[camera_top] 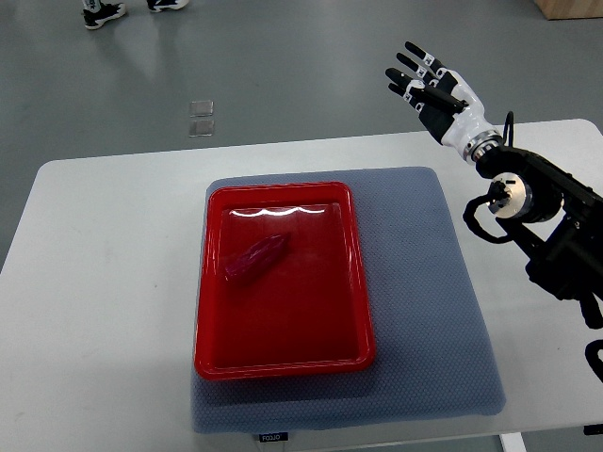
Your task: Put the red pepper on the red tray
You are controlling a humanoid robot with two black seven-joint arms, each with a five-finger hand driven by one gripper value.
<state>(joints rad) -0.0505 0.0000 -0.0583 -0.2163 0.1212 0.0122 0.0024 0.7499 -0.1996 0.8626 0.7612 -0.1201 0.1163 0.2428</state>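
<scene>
A dark red pepper lies on its side in the upper left part of the red tray. The tray sits on a grey mat in the middle of the white table. My right hand is raised past the table's far right edge, well away from the tray. Its fingers are spread and hold nothing. The right arm comes in from the right edge. No left arm shows.
The grey mat lies under the tray on the white table. Beyond the table is grey floor with a small clear object and a person's shoes at the top left.
</scene>
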